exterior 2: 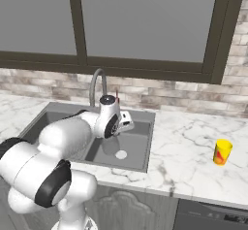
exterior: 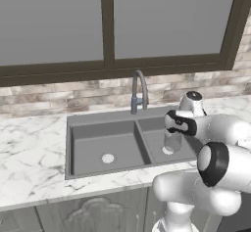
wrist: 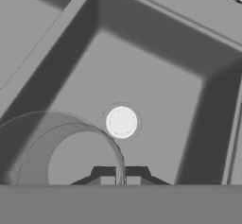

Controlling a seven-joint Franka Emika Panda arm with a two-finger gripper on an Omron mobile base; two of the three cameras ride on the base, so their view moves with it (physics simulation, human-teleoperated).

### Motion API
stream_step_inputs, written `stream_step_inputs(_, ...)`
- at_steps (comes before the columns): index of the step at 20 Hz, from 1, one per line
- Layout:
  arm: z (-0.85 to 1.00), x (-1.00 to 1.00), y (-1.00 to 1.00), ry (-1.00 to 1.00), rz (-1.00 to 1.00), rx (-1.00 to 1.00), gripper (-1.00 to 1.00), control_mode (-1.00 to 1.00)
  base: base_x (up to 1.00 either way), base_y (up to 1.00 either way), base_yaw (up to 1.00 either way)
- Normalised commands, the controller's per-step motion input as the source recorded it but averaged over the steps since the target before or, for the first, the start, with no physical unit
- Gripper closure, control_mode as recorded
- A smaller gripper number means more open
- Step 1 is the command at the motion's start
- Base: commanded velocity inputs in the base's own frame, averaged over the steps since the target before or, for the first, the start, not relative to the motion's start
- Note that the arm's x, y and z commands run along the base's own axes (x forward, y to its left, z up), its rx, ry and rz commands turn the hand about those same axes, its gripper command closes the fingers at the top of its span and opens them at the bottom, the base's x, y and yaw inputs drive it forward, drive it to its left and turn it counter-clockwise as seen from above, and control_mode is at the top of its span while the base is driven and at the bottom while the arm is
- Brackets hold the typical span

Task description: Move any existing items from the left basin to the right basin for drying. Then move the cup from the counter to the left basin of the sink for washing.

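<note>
Left base view: the gripper (exterior: 172, 137) is hung over the right basin (exterior: 159, 145) of the sink (exterior: 71, 123), at about 3 o'clock from the wider left basin (exterior: 105, 145), whose floor is seen bare but for its white drain. Beneath the hand a faint translucent shape, taken to be the grey tumbler (exterior: 172, 142), is made out just above the right drain. The step in hand is judged to be the set-down for drying: it would be done best by lowering straight until the base is flat on the basin floor, a little clear of the drain and the walls, and only then letting go, so nothing tips. Right base view: the gripper (exterior 2: 117, 138) is pointed down into the right basin (exterior 2: 140, 149); the tumbler (exterior 2: 112, 145) is barely told apart from the grey floor. The yellow cup (exterior 2: 222, 152) is left upright on the counter (exterior 2: 193, 141), well apart at 3 o'clock from the sink, untouched. Hand view: the tumbler (wrist: 61, 152) is seen from above at 7 o'clock of the drain, its rim wall pinched between the two clenched fingertips (wrist: 107, 180), one inside the rim and one outside. The jaws are nearly together, grasping the thin wall. Whether the base already touches the floor cannot be told.
</note>
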Motion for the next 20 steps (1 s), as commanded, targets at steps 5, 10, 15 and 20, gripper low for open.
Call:
stream_step_inputs(5, -0.41, 0.75, -0.17, 0.12, 0.0, -0.05, 1.0, -1.0, 0.0, 0.0, 0.0)
stream_step_inputs(10, -0.29, 0.47, -0.18, 0.05, 0.0, 0.0, 1.0, -1.0, 0.0, 0.0, 0.0)
stream_step_inputs(15, -0.44, 0.24, -0.1, 0.01, 0.02, 0.0, 1.0, -1.0, 0.0, 0.0, 0.0)
stream_step_inputs(20, -0.46, 0.23, -0.02, 0.0, 0.03, 0.0, 1.0, -1.0, 0.0, 0.0, 0.0)
